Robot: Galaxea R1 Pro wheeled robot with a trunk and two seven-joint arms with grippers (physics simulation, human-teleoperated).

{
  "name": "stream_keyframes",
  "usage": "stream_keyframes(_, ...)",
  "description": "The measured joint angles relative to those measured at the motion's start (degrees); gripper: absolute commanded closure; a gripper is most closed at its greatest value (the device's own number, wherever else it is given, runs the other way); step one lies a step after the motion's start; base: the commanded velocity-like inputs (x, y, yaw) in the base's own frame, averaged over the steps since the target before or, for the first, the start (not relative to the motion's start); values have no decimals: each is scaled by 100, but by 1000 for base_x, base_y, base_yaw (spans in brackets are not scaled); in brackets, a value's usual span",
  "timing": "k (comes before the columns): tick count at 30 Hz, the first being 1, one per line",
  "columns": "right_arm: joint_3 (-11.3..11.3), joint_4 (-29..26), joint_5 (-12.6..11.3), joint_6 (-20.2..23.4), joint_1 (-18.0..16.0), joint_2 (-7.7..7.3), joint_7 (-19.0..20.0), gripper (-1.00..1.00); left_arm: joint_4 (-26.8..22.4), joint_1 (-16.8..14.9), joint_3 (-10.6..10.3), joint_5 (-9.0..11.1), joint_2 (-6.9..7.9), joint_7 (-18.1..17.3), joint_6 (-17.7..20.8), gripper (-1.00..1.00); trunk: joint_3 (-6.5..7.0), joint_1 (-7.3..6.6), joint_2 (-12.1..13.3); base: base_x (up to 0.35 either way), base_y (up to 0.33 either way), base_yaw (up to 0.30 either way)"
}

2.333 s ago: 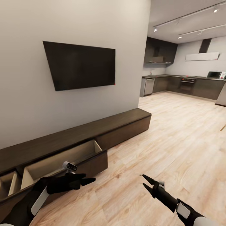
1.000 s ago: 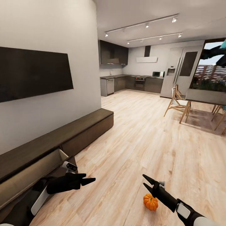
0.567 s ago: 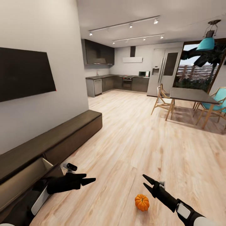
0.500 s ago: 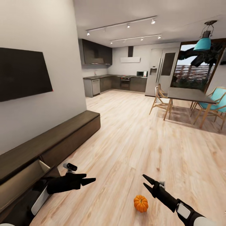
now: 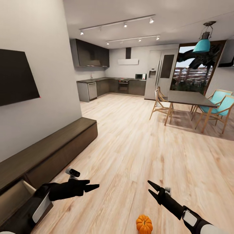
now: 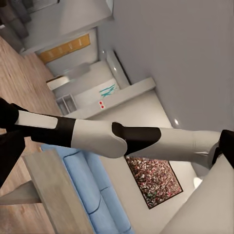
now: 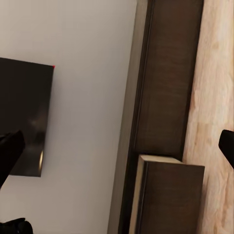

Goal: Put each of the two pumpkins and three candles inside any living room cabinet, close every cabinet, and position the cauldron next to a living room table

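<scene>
- Running along the wall at your left, the cabinet (image 5: 48,152) has one drawer (image 5: 14,196) standing pulled out at its near end, pale wood showing inside; the rest of its fronts sit flush. A dark television (image 5: 16,78) hangs on the wall above it.
- Your left gripper (image 5: 91,187) hovers over the floor just off the open drawer, its fingers spread wide apart and carrying nothing.
- Your right gripper (image 5: 150,188) hangs above the wooden floor (image 5: 136,146) with its two fingers spread apart, empty and touching nothing.
- One pumpkin (image 5: 144,224) sits on the floor near that right gripper, below and apart from its fingertips, at the lower edge of the head view.
- Farther right, across the room, a dining table (image 5: 190,99) stands with teal chairs (image 5: 222,109) around it.
</scene>
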Motion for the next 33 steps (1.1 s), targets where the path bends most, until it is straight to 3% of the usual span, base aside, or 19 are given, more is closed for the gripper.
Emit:
stream_keyframes(5, 0, -1, 2, 0, 0, 0, -3, -100, -1, 0, 0, 0, -12, 181, 5, -100, 0, 0, 0, 323, 109, 0)
stream_keyframes(15, 0, -1, 0, 0, 0, 8, -22, -100, -1, 0, 0, 0, -18, 219, 3, -100, 0, 1, 0, 279, 163, 0)
stream_keyframes(27, 0, 0, -2, 0, 0, 9, -33, -100, 0, 0, 0, -2, -21, 219, 0, -100, 0, 1, 0, 268, -99, 0)
stream_keyframes(33, 0, 0, -1, 0, 0, 4, -37, -100, 0, 0, 0, 0, -14, 216, 0, -100, 0, 3, 0, 67, -7, 0)
